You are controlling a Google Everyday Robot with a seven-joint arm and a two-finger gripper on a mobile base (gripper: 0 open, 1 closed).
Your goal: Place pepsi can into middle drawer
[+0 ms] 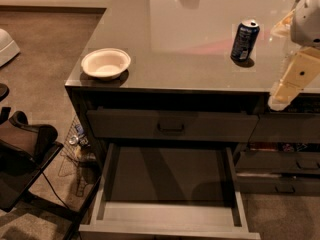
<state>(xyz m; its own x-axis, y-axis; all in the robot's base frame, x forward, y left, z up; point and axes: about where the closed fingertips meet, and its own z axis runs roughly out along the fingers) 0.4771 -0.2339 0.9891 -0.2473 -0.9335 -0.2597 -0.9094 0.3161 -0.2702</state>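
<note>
The grey, glossy counter (190,59) carries two things. A white bowl (106,63) sits near its front left corner. A dark blue can (245,40) stands upright toward the right side, well apart from the bowl. The end effector (287,84) hangs at the counter's front right edge, near the can but not touching it.

Cream blocky end effector (291,81) at right edge, white rounded arm (308,20)
</note>
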